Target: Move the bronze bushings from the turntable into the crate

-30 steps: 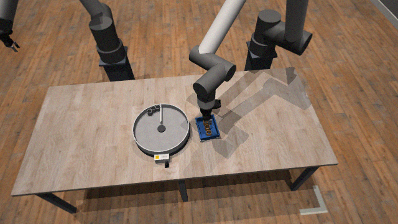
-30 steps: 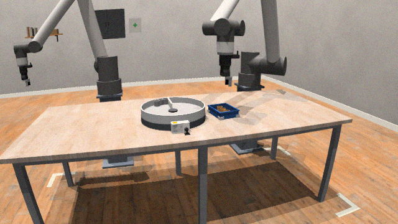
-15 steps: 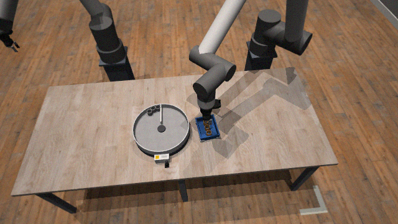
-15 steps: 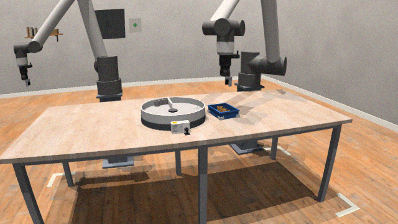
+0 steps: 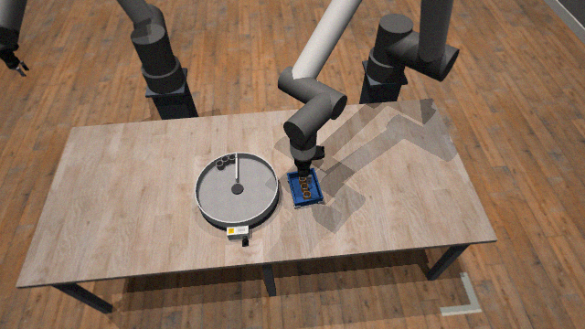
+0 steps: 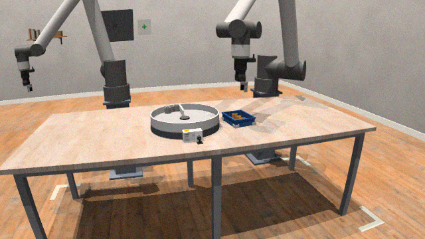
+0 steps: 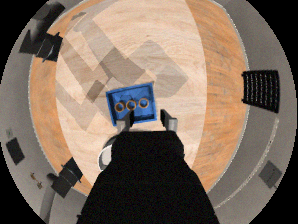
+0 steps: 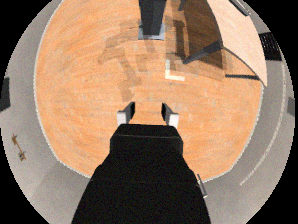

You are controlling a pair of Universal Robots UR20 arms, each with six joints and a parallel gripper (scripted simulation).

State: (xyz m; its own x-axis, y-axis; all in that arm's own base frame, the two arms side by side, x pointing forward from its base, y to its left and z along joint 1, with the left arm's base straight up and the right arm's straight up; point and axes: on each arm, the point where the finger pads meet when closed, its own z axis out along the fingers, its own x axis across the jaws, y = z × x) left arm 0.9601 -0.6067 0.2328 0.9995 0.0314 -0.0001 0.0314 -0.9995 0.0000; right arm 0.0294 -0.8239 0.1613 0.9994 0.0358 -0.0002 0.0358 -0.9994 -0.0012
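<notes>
Bronze bushings (image 5: 304,186) (image 6: 236,116) (image 7: 131,105) sat in the crate (image 5: 296,202) (image 6: 240,123) (image 7: 154,111), left gripper (image 5: 303,175) (image 6: 244,87) (image 7: 148,121) above with fingers wide and nothing held; main risk was a low sideways swing clipping the rim, tilting the crate or knocking it off its guides.

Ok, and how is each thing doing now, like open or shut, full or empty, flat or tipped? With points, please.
Left gripper (image 5: 303,175) (image 6: 244,87) (image 7: 148,119): open, above the crate.
Right gripper (image 5: 22,68) (image 6: 30,88) (image 8: 148,111): open, away from the table.
Crate (image 5: 295,199) (image 6: 239,122) (image 7: 152,95): flat, three bronze bushings inside.
Turntable (image 5: 215,196) (image 6: 184,127): level, three steel bushings on it.
Steel bushings (image 5: 225,160) (image 6: 171,109): together beside the white bar (image 5: 237,168) (image 6: 182,110).
</notes>
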